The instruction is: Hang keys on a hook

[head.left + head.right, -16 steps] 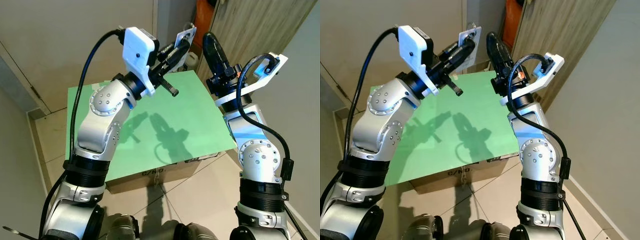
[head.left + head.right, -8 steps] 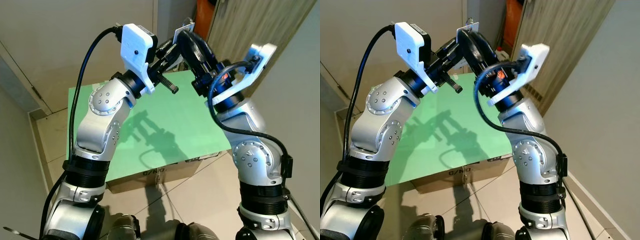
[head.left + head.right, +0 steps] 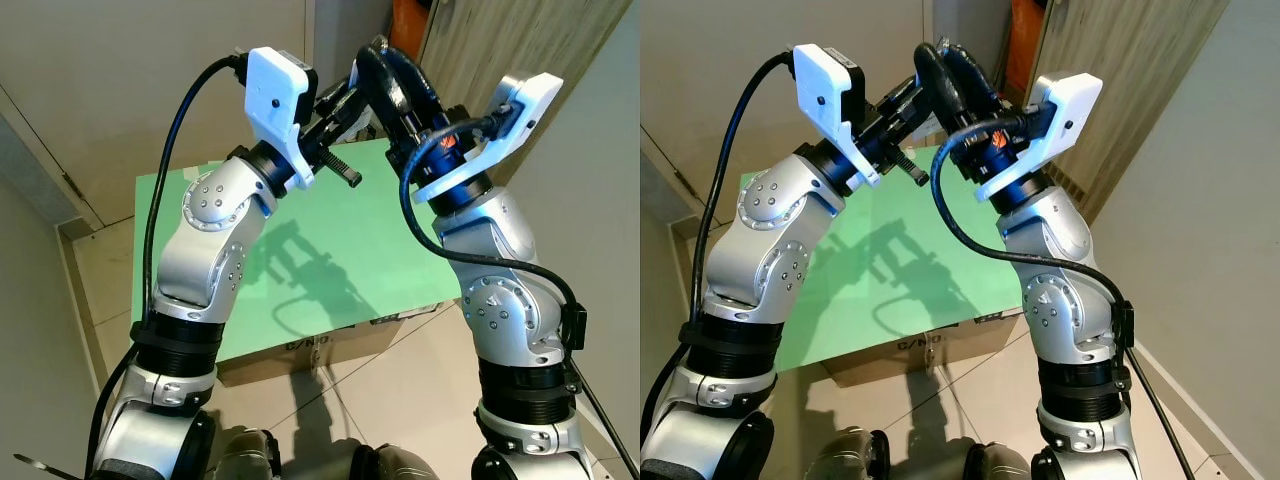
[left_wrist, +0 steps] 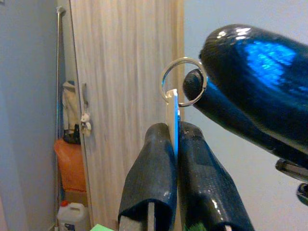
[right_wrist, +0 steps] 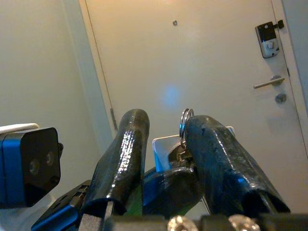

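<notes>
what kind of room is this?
Probably a home entryway or hall: a pale door with lever handle and keypad lock, a wood-grain cabinet, tiled floor, and a green-topped cardboard box.

A green sheet (image 3: 300, 260) lies flat on top of a cardboard box (image 3: 300, 352) that stands on a tiled floor (image 3: 400, 390). Beyond the box rises a wood-grain cabinet (image 4: 125, 96), and at its foot an orange container (image 4: 71, 161) stands just above a white jug (image 4: 72, 219) with a red cap. A cream door (image 5: 192, 62) carries a silver lever handle (image 5: 268, 83) below a dark lock (image 5: 267, 33).
</notes>
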Robot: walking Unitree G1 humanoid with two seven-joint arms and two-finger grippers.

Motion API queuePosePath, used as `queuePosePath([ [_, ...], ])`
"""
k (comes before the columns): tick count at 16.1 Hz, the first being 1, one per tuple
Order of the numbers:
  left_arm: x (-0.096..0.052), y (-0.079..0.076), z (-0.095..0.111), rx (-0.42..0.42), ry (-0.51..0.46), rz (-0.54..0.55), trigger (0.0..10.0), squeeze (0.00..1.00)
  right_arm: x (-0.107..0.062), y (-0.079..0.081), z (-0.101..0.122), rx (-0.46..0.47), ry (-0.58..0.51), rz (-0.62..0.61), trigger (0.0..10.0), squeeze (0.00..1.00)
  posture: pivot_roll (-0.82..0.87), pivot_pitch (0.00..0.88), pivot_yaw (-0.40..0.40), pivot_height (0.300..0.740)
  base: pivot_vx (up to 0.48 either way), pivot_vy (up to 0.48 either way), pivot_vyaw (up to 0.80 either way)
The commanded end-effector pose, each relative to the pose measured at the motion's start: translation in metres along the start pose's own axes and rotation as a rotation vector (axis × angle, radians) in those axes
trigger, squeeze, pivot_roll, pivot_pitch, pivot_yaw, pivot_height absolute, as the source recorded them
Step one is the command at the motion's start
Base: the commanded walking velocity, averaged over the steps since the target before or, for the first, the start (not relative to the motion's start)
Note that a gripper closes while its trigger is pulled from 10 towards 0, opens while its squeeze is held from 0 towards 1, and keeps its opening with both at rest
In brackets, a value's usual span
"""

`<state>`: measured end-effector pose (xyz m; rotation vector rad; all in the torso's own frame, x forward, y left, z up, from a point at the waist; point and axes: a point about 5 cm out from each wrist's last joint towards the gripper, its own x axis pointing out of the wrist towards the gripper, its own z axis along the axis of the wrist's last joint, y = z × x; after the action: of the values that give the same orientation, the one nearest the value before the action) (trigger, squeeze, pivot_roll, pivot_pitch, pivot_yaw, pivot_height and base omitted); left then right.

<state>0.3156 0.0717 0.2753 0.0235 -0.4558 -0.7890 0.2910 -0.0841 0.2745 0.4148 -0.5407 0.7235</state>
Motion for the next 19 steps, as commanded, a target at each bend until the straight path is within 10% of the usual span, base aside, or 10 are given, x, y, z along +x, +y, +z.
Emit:
queuePosePath([
  [1, 0.003, -0.006, 0.008, 0.006, -0.023, -0.028, 10.0, 0.00, 0.002, 0.000, 0.003, -0.020, -0.016, -0.005, 10.0, 0.00, 0.09, 0.125, -0.006, 0.740, 0.000, 0.000, 0.00],
  [4, 0.004, -0.009, 0.010, 0.004, -0.029, -0.037, 10.0, 0.00, 0.004, 0.000, 0.003, -0.016, -0.021, -0.016, 10.0, 0.00, 0.09, 0.126, -0.008, 0.740, 0.000, 0.000, 0.00],
  [5, 0.004, -0.009, 0.011, 0.004, -0.032, -0.037, 10.0, 0.00, 0.004, -0.001, 0.002, -0.006, -0.023, -0.020, 3.7, 0.00, 0.09, 0.126, -0.010, 0.740, 0.000, 0.000, 0.00],
  [6, 0.004, -0.009, 0.011, 0.004, -0.032, -0.037, 10.0, 0.00, 0.004, -0.001, 0.003, -0.006, -0.023, -0.021, 0.1, 0.00, 0.09, 0.127, -0.009, 0.740, 0.000, 0.000, 0.00],
  [19, 0.006, -0.005, 0.024, 0.035, -0.068, -0.017, 10.0, 0.00, 0.001, -0.007, 0.002, 0.007, -0.012, -0.066, 0.1, 0.00, 0.09, 0.132, -0.013, 0.740, 0.000, 0.000, 0.00],
])
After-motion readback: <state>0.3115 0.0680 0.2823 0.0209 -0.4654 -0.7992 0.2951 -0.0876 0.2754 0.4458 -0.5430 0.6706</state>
